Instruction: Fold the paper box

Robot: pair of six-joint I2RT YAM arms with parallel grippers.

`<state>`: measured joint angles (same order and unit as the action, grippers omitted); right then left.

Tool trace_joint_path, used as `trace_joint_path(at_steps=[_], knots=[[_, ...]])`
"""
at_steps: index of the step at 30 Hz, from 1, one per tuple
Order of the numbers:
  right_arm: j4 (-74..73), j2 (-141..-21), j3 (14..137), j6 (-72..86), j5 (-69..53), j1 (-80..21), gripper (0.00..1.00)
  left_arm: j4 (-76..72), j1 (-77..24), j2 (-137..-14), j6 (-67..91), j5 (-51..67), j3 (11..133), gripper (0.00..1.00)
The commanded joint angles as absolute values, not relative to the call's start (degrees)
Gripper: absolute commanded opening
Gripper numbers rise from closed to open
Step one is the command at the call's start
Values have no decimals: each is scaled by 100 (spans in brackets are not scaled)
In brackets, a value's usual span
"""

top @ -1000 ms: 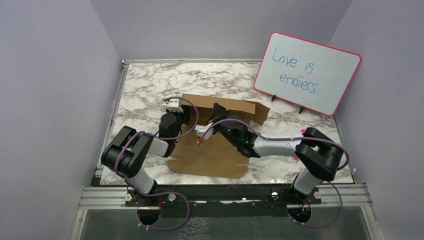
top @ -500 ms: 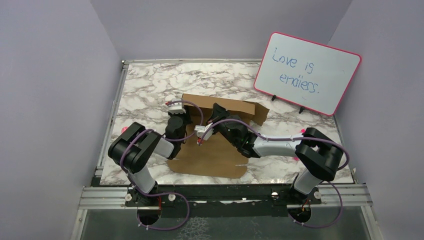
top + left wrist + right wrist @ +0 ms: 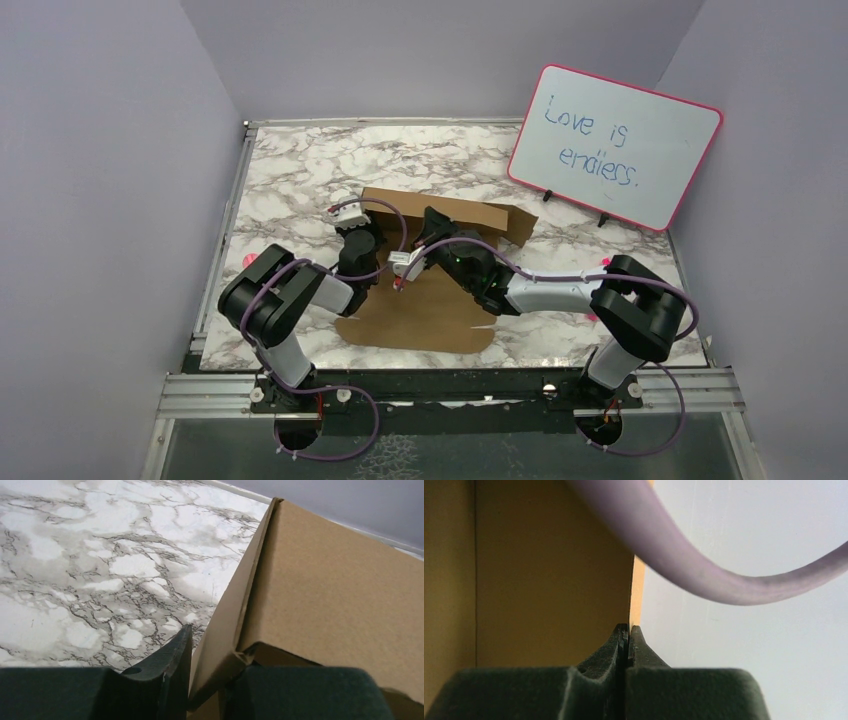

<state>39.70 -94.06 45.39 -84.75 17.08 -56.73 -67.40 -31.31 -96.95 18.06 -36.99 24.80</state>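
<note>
Two arms reach in over the paper box (image 3: 425,310), which sits in the middle of your marble desk (image 3: 290,170). Its near part lies flat as an open brown sheet. Its far part stands up as a long wall across the sheet, with a flap at the right end angled outward.

Your left fingers (image 3: 170,670) are at the left end of that wall. In the left wrist view they are drawn in close on a raised side flap. The flap's lower edge runs down into the narrow gap between them, one finger outside on the desk side and the other inside against the brown panel.

Your right fingers (image 3: 616,645) are at the middle of the wall, reaching in from the right. They are pressed fully together with no gap. A thin cardboard edge rises straight from their tips, but you cannot tell whether that edge is nipped between them or only touching. A purple cable (image 3: 704,575) sweeps across the top of that view.

A pink-rimmed whiteboard (image 3: 615,145) is propped at the far right of the desk, near the wall's right end.
</note>
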Motion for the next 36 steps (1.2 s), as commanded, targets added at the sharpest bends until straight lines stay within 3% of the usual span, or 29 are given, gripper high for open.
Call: trace_joint_path(at_steps=[1,9,20,24,36], knots=[[2983,-9519,4333,-8114,1413,-5801,1,-6244,-2925,-9502,2353,-5275,2703,24],[2981,-9542,4337,-8070,1436,-5801,1,-5603,-2951,-9360,2776,-5707,2840,33],[2998,-9523,4334,-8029,1390,-5799,1,-5018,-3041,-9495,2625,-5960,3098,34],[3015,-9521,4333,-8001,1409,-5801,1,-4905,-3041,-9500,2456,-5541,3095,38],[3126,-9573,4361,-7989,1470,-5796,1,-4906,-3041,-8662,1865,-3872,2613,62]])
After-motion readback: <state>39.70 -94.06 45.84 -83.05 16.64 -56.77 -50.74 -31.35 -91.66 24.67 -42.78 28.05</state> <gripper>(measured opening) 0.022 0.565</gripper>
